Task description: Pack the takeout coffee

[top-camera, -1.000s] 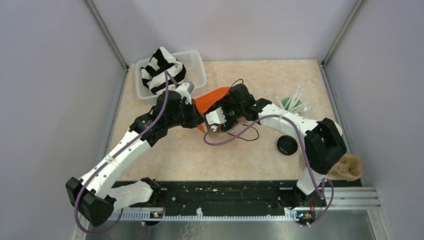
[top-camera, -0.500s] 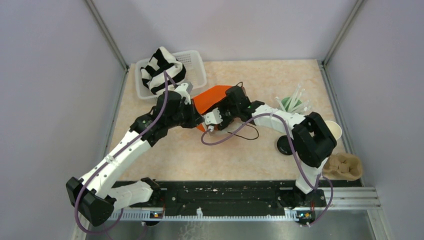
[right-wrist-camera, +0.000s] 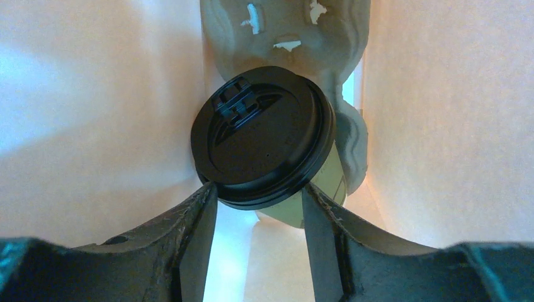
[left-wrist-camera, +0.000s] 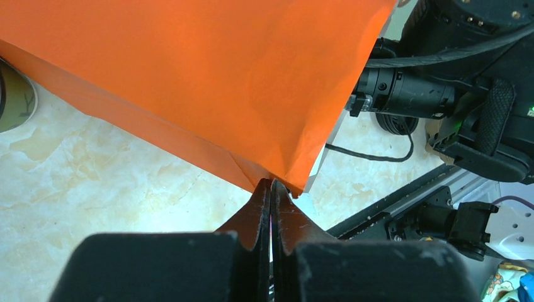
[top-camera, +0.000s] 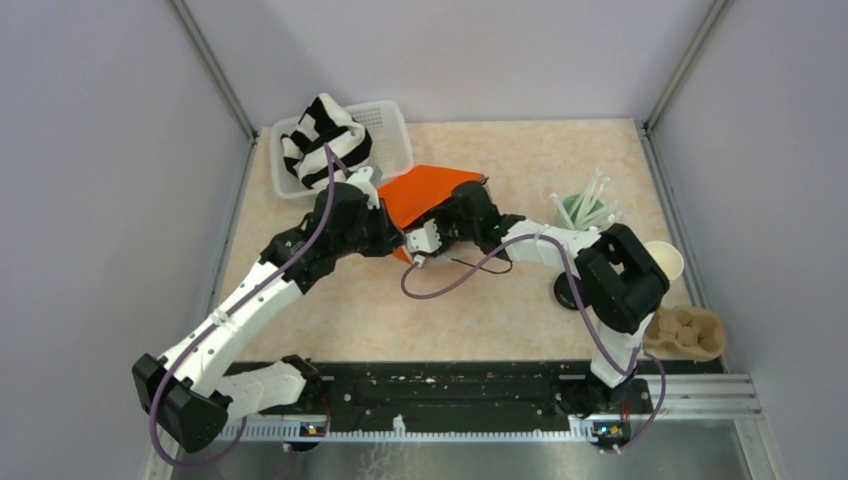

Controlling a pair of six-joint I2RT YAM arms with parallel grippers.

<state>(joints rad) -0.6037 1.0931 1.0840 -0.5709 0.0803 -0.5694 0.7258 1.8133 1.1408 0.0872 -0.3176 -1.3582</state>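
L gripper (left-wrist-camera: 272,186) clamped on orange bag (left-wrist-camera: 189,75) edge, R gripper (right-wrist-camera: 259,194) apart near lidded cup (right-wrist-camera: 263,141)

White plastic basket (top-camera: 392,128) at table's (top-camera: 520,150) far-left corner, w/ black-and-white striped cloth (top-camera: 318,135) bundled in it. Orange paper bag (top-camera: 425,188) just beside basket, twd table centre. Pale green tumbler (top-camera: 574,206) w/ white straws (top-camera: 597,190) near right edge. Brown pulp cup carrier (top-camera: 690,335) at near-right corner.

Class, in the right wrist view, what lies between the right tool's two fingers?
A black-lidded cup in a pulp carrier, flanked by the right tool; seen in the right wrist view.
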